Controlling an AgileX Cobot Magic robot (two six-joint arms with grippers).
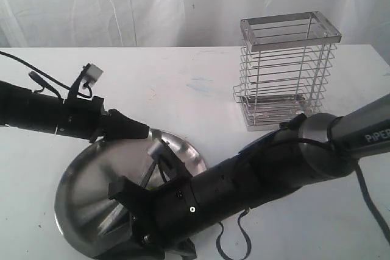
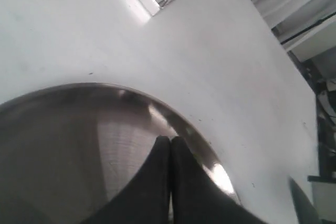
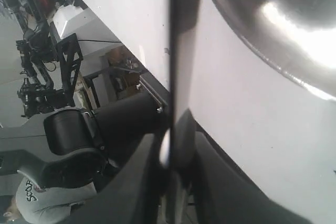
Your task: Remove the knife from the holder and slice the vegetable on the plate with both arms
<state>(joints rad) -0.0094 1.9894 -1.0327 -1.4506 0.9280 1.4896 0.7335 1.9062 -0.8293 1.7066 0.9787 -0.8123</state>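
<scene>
I judge the fetching done and the cutting step in hand. The tall basket holder of shiny steel wire stands near the desk's far edge, right of its middle, with nothing in it that I can see. The slim dark knife is with my bulky black right arm.

The right end effector is grasping the knife, its two black fingers standing a little apart with the knife pinched between them. In the right wrist view the knife runs out over the white desk, just beside the rim of the large round stainless-steel plate. I cannot tell whether its tip reaches over the plate. The plate lies toward the desk's near edge, left of its middle, well apart from the holder.

The left end effector is clenched, its tips pressed together on nothing, and it hangs just inside the plate's far rim.

I cannot find the green vegetable in any view. The right arm hides much of the plate, so it may lie beneath.

The next move, as I read it, calls for finding the vegetable first. Then the left end effector must release and pin it, and the blade must swing over the plate and press down clear of the left tips.
</scene>
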